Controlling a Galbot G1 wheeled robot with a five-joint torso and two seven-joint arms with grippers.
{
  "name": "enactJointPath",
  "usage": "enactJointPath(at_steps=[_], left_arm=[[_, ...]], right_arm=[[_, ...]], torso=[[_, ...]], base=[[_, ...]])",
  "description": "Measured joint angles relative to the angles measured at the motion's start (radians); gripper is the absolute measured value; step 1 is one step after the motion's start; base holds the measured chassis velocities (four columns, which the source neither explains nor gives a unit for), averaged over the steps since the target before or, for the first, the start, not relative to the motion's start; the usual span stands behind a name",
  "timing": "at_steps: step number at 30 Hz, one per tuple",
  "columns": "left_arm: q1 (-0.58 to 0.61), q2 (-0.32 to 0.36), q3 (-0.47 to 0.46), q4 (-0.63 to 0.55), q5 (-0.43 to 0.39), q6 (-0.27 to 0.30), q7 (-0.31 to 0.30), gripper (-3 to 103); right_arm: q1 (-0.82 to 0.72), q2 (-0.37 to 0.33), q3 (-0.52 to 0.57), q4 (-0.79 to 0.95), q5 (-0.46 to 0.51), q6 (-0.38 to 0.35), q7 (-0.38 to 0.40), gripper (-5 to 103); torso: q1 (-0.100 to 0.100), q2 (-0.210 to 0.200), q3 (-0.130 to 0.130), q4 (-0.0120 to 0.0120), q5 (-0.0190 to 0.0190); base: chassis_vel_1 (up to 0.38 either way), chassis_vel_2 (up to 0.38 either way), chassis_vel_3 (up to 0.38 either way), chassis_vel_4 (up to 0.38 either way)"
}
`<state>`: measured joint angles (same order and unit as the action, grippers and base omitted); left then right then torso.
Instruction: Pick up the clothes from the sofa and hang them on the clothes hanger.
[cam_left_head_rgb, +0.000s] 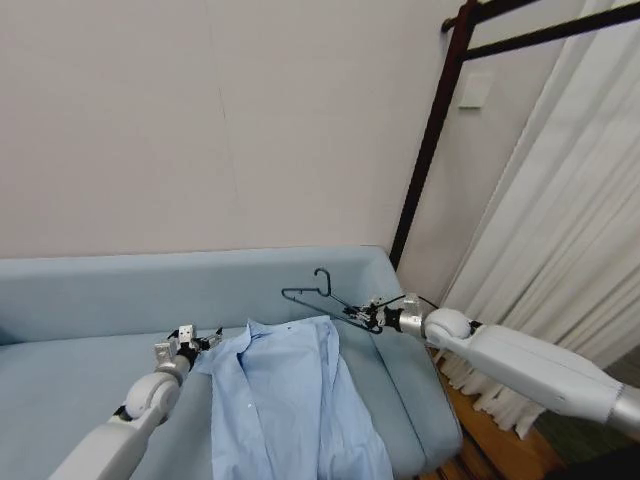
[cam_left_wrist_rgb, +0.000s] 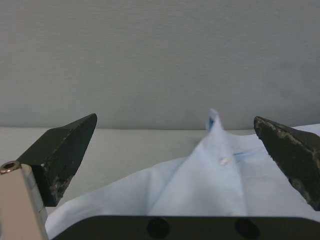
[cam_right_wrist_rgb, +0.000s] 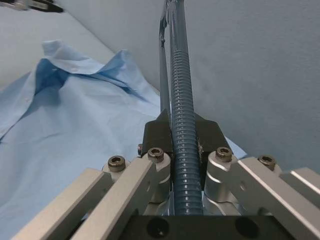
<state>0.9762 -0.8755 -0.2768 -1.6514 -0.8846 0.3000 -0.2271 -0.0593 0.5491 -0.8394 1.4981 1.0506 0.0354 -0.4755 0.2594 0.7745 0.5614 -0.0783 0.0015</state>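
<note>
A light blue shirt (cam_left_head_rgb: 290, 395) lies spread on the pale blue sofa (cam_left_head_rgb: 90, 290), collar toward the backrest. My left gripper (cam_left_head_rgb: 205, 343) sits at the shirt's left shoulder, open, its dark fingertips (cam_left_wrist_rgb: 67, 150) straddling the collar fold (cam_left_wrist_rgb: 215, 150). My right gripper (cam_left_head_rgb: 368, 317) is shut on a dark ribbed clothes hanger (cam_left_head_rgb: 318, 293), held just above the shirt's right shoulder. In the right wrist view the hanger bar (cam_right_wrist_rgb: 181, 125) runs up between the closed jaws, with the shirt (cam_right_wrist_rgb: 60, 120) below it.
A dark wooden clothes rack (cam_left_head_rgb: 440, 110) stands at the sofa's right end against the wall. White curtains (cam_left_head_rgb: 570, 220) hang to the right. A wood floor strip (cam_left_head_rgb: 480, 440) shows beside the sofa arm.
</note>
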Motion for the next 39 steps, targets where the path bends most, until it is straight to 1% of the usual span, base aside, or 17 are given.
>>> enactJointPath(at_steps=[4, 5, 8, 9, 12, 15, 22, 25, 26, 27, 28, 31, 32, 33, 34, 37, 39], left_arm=[[-0.073, -0.02, 0.08, 0.058, -0.002, 0.001, 0.014, 100], [-0.125, -0.045, 0.142, 0.11, -0.002, 0.001, 0.018, 100], [-0.202, -0.101, 0.214, 0.205, 0.001, 0.001, 0.021, 100], [-0.202, -0.101, 0.214, 0.205, 0.001, 0.001, 0.021, 100], [-0.253, -0.156, 0.25, 0.288, 0.012, 0.001, 0.017, 100], [-0.296, -0.213, 0.282, 0.37, 0.032, 0.001, -0.013, 100], [-0.316, -0.255, 0.289, 0.421, 0.051, 0.001, -0.039, 103], [-0.315, -0.248, 0.289, 0.422, 0.057, 0.018, -0.019, 92], [-0.315, -0.248, 0.289, 0.422, 0.057, 0.018, -0.019, 92], [-0.313, -0.244, 0.289, 0.423, 0.058, 0.02, -0.012, 86], [-0.312, -0.241, 0.289, 0.423, 0.058, 0.021, -0.007, 86], [-0.308, -0.232, 0.289, 0.445, 0.07, 0.024, 0.016, 70], [-0.308, -0.232, 0.289, 0.445, 0.07, 0.024, 0.016, 70], [-0.308, -0.232, 0.289, 0.451, 0.074, 0.024, 0.016, 65], [-0.307, -0.232, 0.289, 0.455, 0.077, 0.024, 0.016, 65], [-0.301, -0.233, 0.286, 0.454, 0.083, 0.021, 0.01, 48], [-0.3, -0.233, 0.286, 0.453, 0.084, 0.02, 0.009, 48]], right_arm=[[-0.014, -0.001, 0.006, -0.003, -0.005, 0.021, -0.029, 8], [-0.024, -0.003, 0.01, -0.007, -0.016, 0.033, -0.038, 8], [-0.043, -0.005, 0.021, -0.018, -0.033, 0.053, -0.041, 8], [-0.043, -0.005, 0.021, -0.018, -0.033, 0.053, -0.041, 8], [-0.061, -0.01, 0.038, -0.012, -0.036, 0.056, -0.034, 8], [-0.077, -0.017, 0.058, 0.0, -0.037, 0.055, -0.016, 8], [-0.082, -0.013, 0.066, 0.001, -0.04, 0.055, 0.018, 8], [-0.086, -0.006, 0.066, 0.005, -0.039, 0.064, 0.041, 8], [-0.086, -0.006, 0.066, 0.005, -0.039, 0.064, 0.041, 8], [-0.087, -0.004, 0.066, 0.006, -0.039, 0.066, 0.045, 8], [-0.087, -0.003, 0.066, 0.007, -0.039, 0.067, 0.046, 8], [-0.088, -0.002, 0.066, 0.017, -0.037, 0.067, 0.054, 8], [-0.088, -0.002, 0.066, 0.017, -0.037, 0.067, 0.054, 8], [-0.088, -0.002, 0.066, 0.017, -0.037, 0.067, 0.054, 8], [-0.088, -0.003, 0.066, 0.017, -0.037, 0.067, 0.055, 8], [-0.089, -0.012, 0.064, 0.02, -0.034, 0.068, 0.058, 8], [-0.089, -0.014, 0.063, 0.021, -0.033, 0.068, 0.058, 8]], torso=[[0.0, 0.0, 0.0, 0.0001, 0.0001], [0.0, 0.0, 0.0, 0.0002, 0.0], [0.0, 0.0, 0.0, 0.0002, 0.0003], [0.0, 0.0, 0.0, 0.0002, 0.0003], [0.0, 0.0, 0.0, 0.0002, -0.0001], [0.0, 0.0, 0.0, 0.0002, 0.0], [0.0, 0.0, 0.0, 0.0004, 0.0], [0.0, 0.0, 0.0, 0.0005, 0.0], [0.0, 0.0, 0.0, 0.0005, 0.0], [0.0, 0.0, 0.0, 0.0005, 0.0], [0.0, 0.0, 0.0, 0.0005, 0.0], [0.0, 0.0, 0.0, 0.0006, 0.0], [0.0, 0.0, 0.0, 0.0006, 0.0], [0.0, 0.0, 0.0, 0.0007, -0.0001], [0.0, 0.0, 0.0, 0.0006, 0.0], [0.0, 0.0, 0.0, 0.0003, -0.0001], [0.0, 0.0, 0.0, 0.0003, -0.0001]], base=[[0.0, 0.0, 0.0, 0.0], [0.0, 0.0, 0.0, 0.0], [0.0, 0.0, 0.0, 0.0], [0.0, 0.0, 0.0, 0.0], [0.0, 0.0, 0.0, 0.0], [0.0, 0.0, 0.0, 0.0], [0.0, 0.0, 0.0, 0.0], [0.0, 0.0, 0.0, 0.0], [0.0, 0.0, 0.0, 0.0], [0.0, 0.0, 0.0, 0.0], [0.0, 0.0, 0.0, 0.0], [0.0, 0.0, 0.0, 0.0], [0.0, 0.0, 0.0, 0.0], [0.0, 0.0, 0.0, 0.0], [0.0, 0.0, 0.0, 0.0], [0.0, 0.0, 0.0, 0.0], [0.0, 0.0, 0.0, 0.0]])
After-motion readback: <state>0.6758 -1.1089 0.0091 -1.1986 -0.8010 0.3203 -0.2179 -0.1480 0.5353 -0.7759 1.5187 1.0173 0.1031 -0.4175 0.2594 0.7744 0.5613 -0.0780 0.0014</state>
